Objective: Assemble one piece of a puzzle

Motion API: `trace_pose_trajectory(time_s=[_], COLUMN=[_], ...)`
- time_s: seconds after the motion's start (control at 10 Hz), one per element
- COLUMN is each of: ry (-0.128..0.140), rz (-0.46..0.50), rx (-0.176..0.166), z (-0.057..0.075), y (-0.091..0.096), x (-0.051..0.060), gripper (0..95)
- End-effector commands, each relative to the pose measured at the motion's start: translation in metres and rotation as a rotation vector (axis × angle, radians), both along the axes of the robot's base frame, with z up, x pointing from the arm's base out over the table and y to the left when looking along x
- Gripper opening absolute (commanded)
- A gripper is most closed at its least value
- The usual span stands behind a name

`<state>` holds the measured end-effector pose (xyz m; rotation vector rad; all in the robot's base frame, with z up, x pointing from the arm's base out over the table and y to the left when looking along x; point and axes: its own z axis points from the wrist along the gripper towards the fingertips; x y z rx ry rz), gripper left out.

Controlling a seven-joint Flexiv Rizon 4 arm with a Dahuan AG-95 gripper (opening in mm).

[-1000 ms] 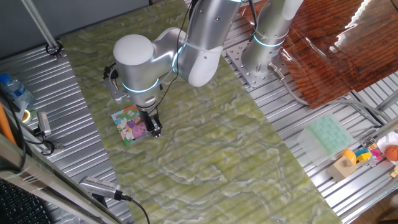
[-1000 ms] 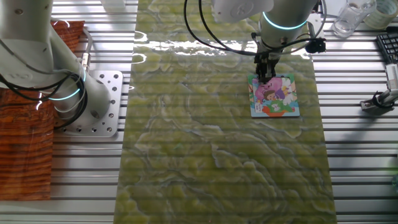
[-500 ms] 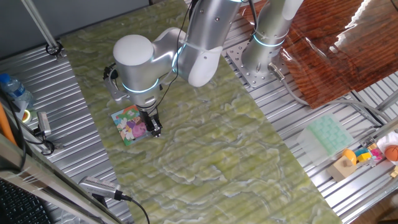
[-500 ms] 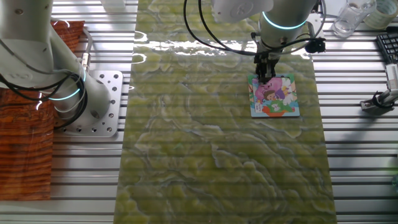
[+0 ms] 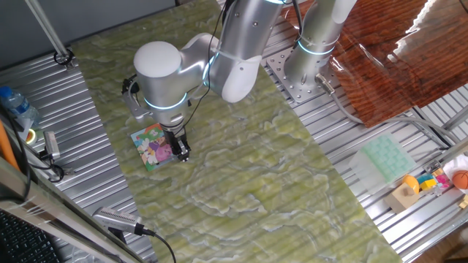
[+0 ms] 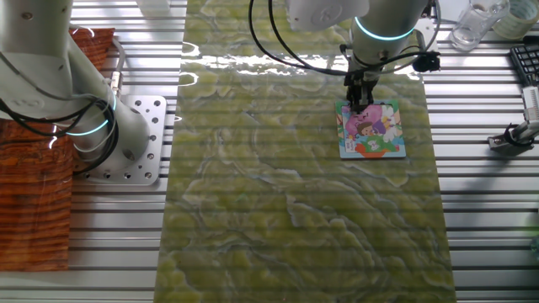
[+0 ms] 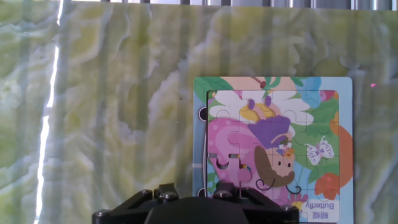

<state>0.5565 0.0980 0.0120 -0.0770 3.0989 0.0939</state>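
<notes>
So the end effector [image 5: 180, 151] was parked right down on the puzzle [image 5: 153, 146], over the edge of it that faces the middle of the tabletop [image 5: 241, 183]; in the other fixed view the end effector [image 6: 360, 101] sat at the puzzle's [image 6: 371, 129] far corner, fingertips touching or nearly touching the picture; in the hand view the puzzle [image 7: 280, 143] filled the right half of the shot, and the piece [image 7: 234, 167], pink and white, showed just ahead of the fingers, sitting in the pink patch near the puzzle's left blue edge; whether the fingers actually had hold of it I couldn't tell, they were mostly hidden under the hand's black housing, and how far apart they stood wasn't clear either.

Room-wise: the puzzle lay on the green marbled mat close to the mat's edge, with the ribbed metal of the tabletop just beyond; a wide stretch of mat ran off towards the arm's base [image 5: 307, 66]; a pale green tray [image 5: 386, 159] and some coloured blocks [image 5: 420, 186] sat well apart at the opposite edge.
</notes>
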Motion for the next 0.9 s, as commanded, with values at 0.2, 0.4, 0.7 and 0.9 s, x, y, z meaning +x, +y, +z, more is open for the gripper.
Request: trace_pose_trajectory(time_s=[0.2, 0.4, 0.7, 0.9], ry=[0.002, 0.002, 0.005, 0.009], rz=[0.0, -0.001, 0.0, 0.003], rx=[-0.001, -0.002, -0.005, -0.005], z=[-0.0004, -0.0008, -0.0007, 0.0009], y=[0.0008, 0.0011, 0.0008, -0.001], x=[0.0019, 0.0025, 0.002, -0.0013], gripper=[38.0, 38.0, 38.0, 38.0])
